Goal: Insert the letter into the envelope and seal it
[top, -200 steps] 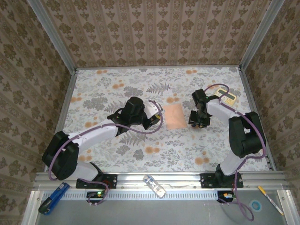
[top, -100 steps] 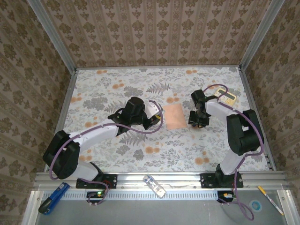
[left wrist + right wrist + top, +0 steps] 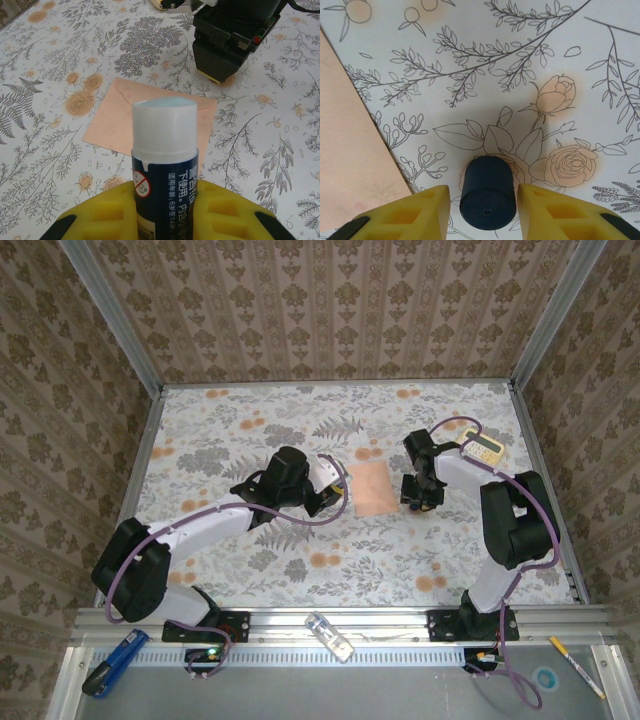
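now left fingers grip the glue stick, right fingers stand part open around its cap.

Envelope lies flat mid-table, hemmed in on two sides. Left gripper sits just beside its left edge, the clamped glue stick jutting toward it. Right gripper sits near its right edge, a dark cap between its fingers, low over the cloth. The envelope's far and near edges face bare table, and the left half is roomy. A small device, maybe a calculator, lies at far right. Walls close three sides.
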Available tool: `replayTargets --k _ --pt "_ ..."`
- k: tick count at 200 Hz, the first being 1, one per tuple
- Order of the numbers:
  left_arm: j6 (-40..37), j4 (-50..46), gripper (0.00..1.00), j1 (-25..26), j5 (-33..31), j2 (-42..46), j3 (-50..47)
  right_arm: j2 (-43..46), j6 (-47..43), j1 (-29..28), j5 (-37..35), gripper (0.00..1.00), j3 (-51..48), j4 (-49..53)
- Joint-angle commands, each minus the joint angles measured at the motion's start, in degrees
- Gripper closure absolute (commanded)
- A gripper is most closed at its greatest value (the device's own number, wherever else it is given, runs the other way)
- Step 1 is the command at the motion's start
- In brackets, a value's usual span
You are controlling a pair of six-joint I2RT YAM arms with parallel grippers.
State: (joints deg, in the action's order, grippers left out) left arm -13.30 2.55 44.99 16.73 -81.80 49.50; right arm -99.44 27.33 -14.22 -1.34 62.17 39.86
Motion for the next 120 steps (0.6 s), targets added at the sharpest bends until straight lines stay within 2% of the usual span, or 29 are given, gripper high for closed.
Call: replayTargets --k 1,120 --pt "0.6 -0.3 0.96 0.4 1.4 -1.0 1.7 -1.3 -0.7 -0.4 -2.6 0.59 1.8 0.7" --pt "1.0 -0.1 0.96 0.3 1.4 -1.4 1.7 -2.0 -1.1 -0.6 -3.5 0.60 1.9 1.3"
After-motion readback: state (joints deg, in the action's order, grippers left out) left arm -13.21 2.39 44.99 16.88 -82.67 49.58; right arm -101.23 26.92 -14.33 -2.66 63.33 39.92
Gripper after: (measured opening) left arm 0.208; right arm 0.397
